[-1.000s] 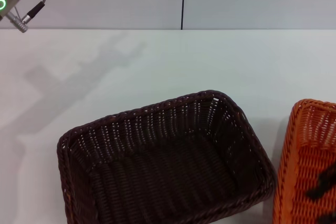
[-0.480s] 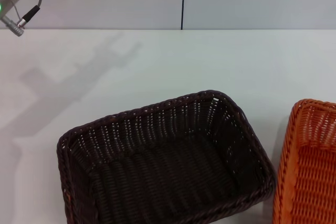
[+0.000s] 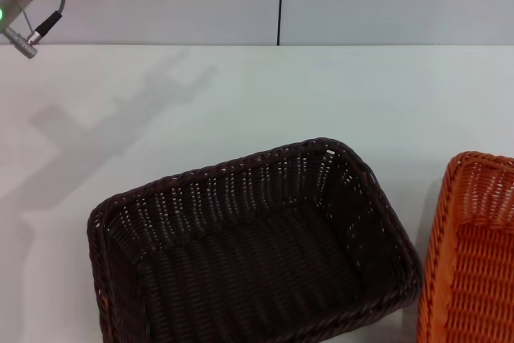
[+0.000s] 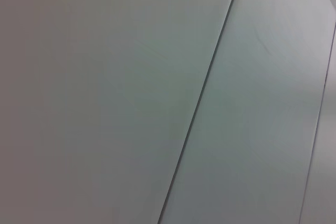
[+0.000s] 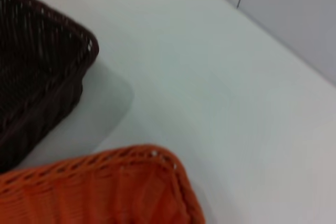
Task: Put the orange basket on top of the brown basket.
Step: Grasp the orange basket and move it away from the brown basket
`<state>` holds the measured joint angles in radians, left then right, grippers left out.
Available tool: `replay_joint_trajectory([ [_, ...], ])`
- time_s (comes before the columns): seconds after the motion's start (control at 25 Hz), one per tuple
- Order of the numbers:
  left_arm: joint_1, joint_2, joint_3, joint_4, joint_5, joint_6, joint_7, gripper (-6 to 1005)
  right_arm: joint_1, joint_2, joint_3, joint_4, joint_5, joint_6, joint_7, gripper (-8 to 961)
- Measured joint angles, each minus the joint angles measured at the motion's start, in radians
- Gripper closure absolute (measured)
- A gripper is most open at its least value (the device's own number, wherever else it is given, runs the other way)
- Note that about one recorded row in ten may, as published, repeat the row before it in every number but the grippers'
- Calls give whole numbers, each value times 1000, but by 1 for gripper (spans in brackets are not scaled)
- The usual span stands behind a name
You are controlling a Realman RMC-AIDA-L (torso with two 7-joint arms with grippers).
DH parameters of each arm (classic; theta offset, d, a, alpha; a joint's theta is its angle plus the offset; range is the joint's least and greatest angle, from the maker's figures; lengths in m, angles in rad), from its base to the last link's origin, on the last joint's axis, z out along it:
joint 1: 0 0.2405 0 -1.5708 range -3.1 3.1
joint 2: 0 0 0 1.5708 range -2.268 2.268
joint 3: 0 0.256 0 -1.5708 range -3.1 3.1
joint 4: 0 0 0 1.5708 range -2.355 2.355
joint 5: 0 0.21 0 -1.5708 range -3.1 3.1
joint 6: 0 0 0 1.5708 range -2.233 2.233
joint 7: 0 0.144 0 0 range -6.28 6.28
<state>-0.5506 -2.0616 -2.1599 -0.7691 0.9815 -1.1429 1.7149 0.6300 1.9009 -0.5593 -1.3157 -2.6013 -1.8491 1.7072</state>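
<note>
The brown basket [image 3: 265, 157] stands empty on the white table [image 3: 241, 94], near the front and slightly turned. Just to its right, the orange basket [image 3: 450, 198] is cut off by the head view's right and lower edges. In the right wrist view the orange basket's braided rim [image 5: 131, 157] is close below the camera, with a corner of the brown basket [image 5: 79, 40] beside it and a strip of table between them. Only the left arm's silver wrist [image 3: 18, 6] shows, raised at the far left. Neither gripper's fingers are visible in any view.
A grey panelled wall with a dark vertical seam [image 3: 279, 2] runs behind the table's far edge. The left wrist view shows only wall panels and a seam [image 4: 199, 108]. White tabletop stretches behind and left of the baskets.
A dark shape seen over the orange basket's inside one second ago is gone from the head view. The left arm's wrist has shifted slightly down and to the left.
</note>
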Motion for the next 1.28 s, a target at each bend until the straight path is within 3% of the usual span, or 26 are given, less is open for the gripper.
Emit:
replay_joint_trajectory([
  [0.56, 3, 2, 0, 16, -9, 0, -3, 199, 25, -3, -84, 245, -60, 157, -19, 306],
  [0.8, 1, 3, -1, 16, -11, 2, -3, 199, 45, 15, -117, 353, -55, 244, -35, 332],
  [1.0, 1, 3, -6, 16, -11, 3, -3, 199, 37, 35, -120, 349, -57, 266, -52, 354],
  [1.16, 2, 3, -23, 32, -11, 1, -2, 199, 30, 35, -120, 343, -60, 260, -56, 372],
  [1.28, 2, 3, -23, 32, -11, 1, -2, 198, 21, 20, -114, 342, -61, 240, -55, 499],
])
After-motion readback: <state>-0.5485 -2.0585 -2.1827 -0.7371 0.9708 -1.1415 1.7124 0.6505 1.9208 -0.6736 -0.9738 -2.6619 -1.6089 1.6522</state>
